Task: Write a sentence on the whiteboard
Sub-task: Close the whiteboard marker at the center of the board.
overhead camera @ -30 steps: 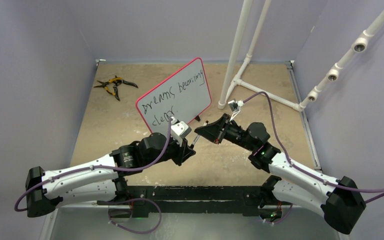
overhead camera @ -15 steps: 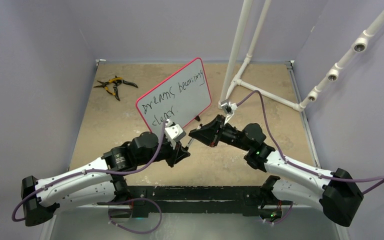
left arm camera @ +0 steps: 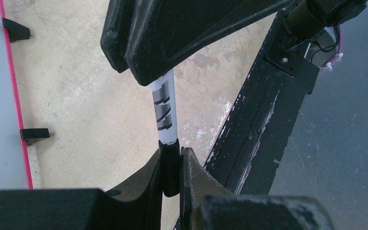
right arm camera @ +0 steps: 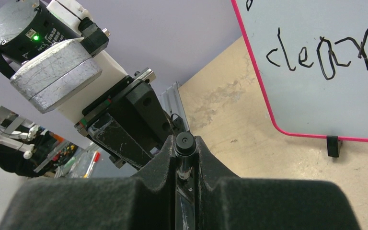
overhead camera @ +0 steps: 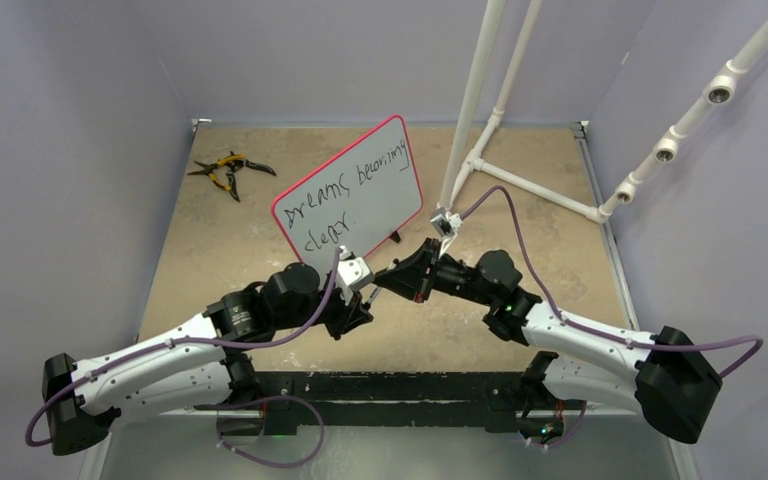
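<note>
Left gripper (left arm camera: 171, 155) pinching black marker cap (left arm camera: 169, 167); right gripper (right arm camera: 186, 148) clamping white marker barrel (left arm camera: 165, 108); whiteboard (overhead camera: 385, 215) standing just beyond, sentence (overhead camera: 358, 182) showing on it.

The whiteboard (overhead camera: 348, 190) stood near the middle of the table (overhead camera: 210, 260), with the sentence (overhead camera: 355, 188) on its face in two lines. The pliers (overhead camera: 228, 170) lay behind it to the left, well apart. The pipe frame (overhead camera: 505, 170) stood to its right, at the far side. Before the board, the left gripper (left arm camera: 171, 160) and the right gripper (right arm camera: 184, 148) faced each other tip to tip, with a marker (left arm camera: 166, 108) between them, one end in each.
</note>
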